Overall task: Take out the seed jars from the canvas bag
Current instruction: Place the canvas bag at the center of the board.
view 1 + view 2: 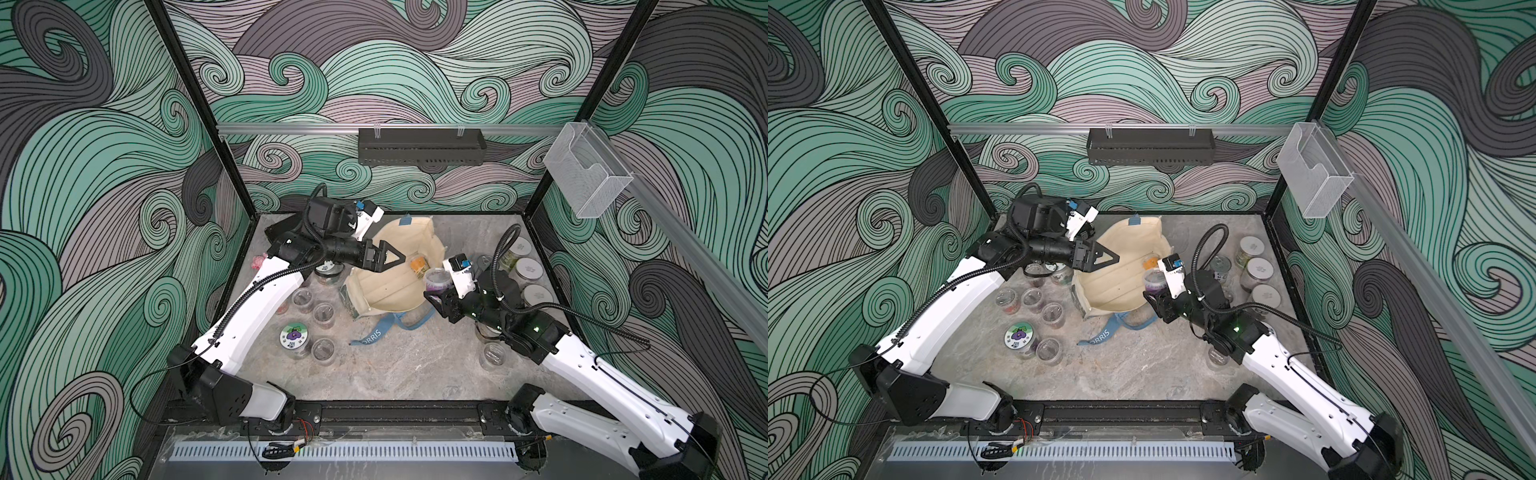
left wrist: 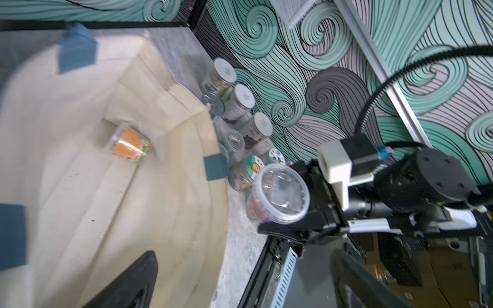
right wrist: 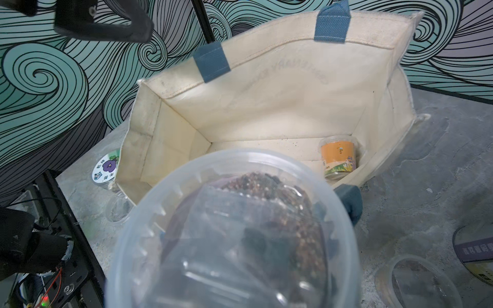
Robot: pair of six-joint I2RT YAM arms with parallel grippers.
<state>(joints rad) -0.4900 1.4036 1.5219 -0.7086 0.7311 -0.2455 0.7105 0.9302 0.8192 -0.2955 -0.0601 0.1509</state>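
Right gripper (image 1: pixel 434 296) is clamped on a clear-lidded jar (image 1: pixel 436 279) of purplish seeds, held up at the right edge of the canvas bag (image 1: pixel 395 291). The bag is slumped open mid-frame in both top views. One orange-labelled jar (image 3: pixel 338 160) can be seen inside it, upper right of the opening. Left gripper (image 1: pixel 395 261) is spread wide with nothing in it, over the bag's left rim. Other seed jars (image 1: pixel 312 305) are parked on the table (image 1: pixel 395 365) left of the bag, and white-lidded ones (image 1: pixel 528 269) right of it.
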